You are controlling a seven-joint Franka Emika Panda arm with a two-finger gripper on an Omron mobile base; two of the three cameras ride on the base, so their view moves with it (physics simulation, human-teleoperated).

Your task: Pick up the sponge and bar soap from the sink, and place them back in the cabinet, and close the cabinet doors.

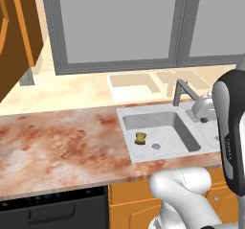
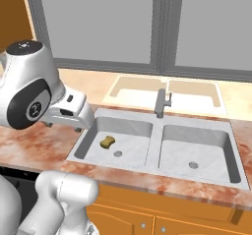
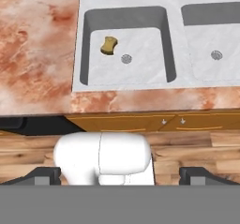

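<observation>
Sponge sits on the floor of the left basin of the sink, toward its far-left corner, just left of and beyond the round drain. Same spot in the left base view and right base view.

Gripper: jaws spread wide, nothing between them. It hangs high, back over the floor on the near side of the counter, well apart from the sponge.

Key relation: sponge lies ahead of the gripper, down in the basin and slightly left of its centreline. Its long axis looks tilted, roughly near-far in the basin; pinched waist is the likely grip line, so jaws should close across the short width.

Bar soap: can't spot it; right basin looks bare apart from its drain. One cabinet door hangs open at upper left.

Judgement: sponge first, reach forward and down.
</observation>
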